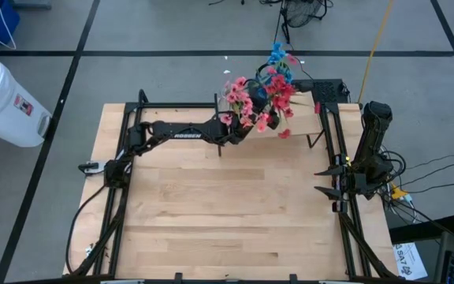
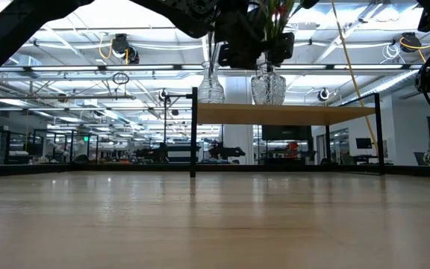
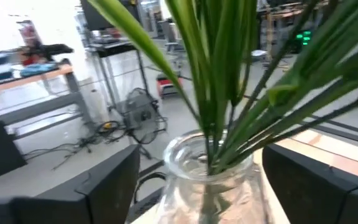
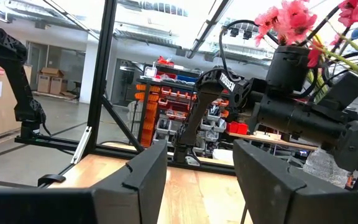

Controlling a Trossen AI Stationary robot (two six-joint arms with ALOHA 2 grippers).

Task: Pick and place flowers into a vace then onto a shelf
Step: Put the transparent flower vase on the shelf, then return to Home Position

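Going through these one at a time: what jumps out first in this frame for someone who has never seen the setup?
The flowers, a burst of red, pink and blue at the far edge of the table. In the low view two glass vases stand on the raised shelf. The left gripper sits open on either side of one vase's neck, green stems rising from it, while the right gripper waits open at the table's right side.

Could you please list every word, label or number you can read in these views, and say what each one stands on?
"ROSSEN": white lettering along the left arm, high view; the start of the word is hidden.
White bin's red and black label: too small to read.
Sheet on the floor by the table's corner: print too small to read.
Nothing else is readable.
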